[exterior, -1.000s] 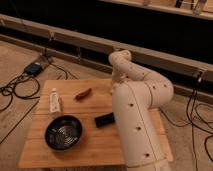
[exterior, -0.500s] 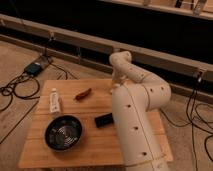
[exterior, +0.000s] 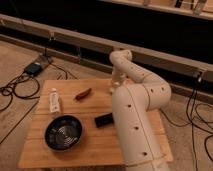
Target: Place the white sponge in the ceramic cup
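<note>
My white arm (exterior: 137, 107) rises from the table's right side and bends back down toward the far edge of the wooden table (exterior: 45, 150). The gripper (exterior: 114, 86) hangs at the wrist's end, low over the far middle of the tabletop, mostly covered by the arm itself. The white sponge is hidden or out of view. No ceramic cup shows either; the arm blocks the table's right part.
A wide black ridged bowl (exterior: 63, 132) sits front left. A white labelled tube (exterior: 54, 100) lies at the left and a reddish-brown item (exterior: 83, 94) behind the centre. A small black block (exterior: 104, 120) rests beside the arm. Cables (exterior: 15, 92) and a blue box (exterior: 35, 68) lie on the floor at left.
</note>
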`<state>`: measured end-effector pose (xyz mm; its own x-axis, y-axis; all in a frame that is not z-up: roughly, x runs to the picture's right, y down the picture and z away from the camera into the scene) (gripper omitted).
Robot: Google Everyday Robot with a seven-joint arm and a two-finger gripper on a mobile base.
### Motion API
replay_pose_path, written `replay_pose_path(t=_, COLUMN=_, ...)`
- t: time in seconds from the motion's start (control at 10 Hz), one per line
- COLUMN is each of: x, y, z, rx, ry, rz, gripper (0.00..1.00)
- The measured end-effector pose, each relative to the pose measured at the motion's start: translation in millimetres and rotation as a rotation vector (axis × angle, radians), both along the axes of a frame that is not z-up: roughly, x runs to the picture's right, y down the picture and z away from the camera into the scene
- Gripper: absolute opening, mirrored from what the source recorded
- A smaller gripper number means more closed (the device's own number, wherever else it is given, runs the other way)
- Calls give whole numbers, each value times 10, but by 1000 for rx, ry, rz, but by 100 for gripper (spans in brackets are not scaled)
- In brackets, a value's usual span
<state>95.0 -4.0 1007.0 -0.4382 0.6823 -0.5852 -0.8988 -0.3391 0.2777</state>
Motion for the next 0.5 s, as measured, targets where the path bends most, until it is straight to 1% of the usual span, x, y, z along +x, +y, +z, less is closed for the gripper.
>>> replay_pose_path(t=0.1, x=-16, y=-38, z=-26, rx=12, ry=-5, rz=-26, gripper=5)
replay_pose_path(t=0.2, x=-41, y=-101, z=-96, rx=32, ry=-10, rz=-80, gripper=0)
replay_pose_path(t=0.4, x=-164, y=-222, z=-263, rx=85, ry=-35, rz=-171, gripper=0)
replay_pose_path(t=0.5, x=-253, y=-245, z=-408, rx=117, ry=-58, rz=-222, gripper=0)
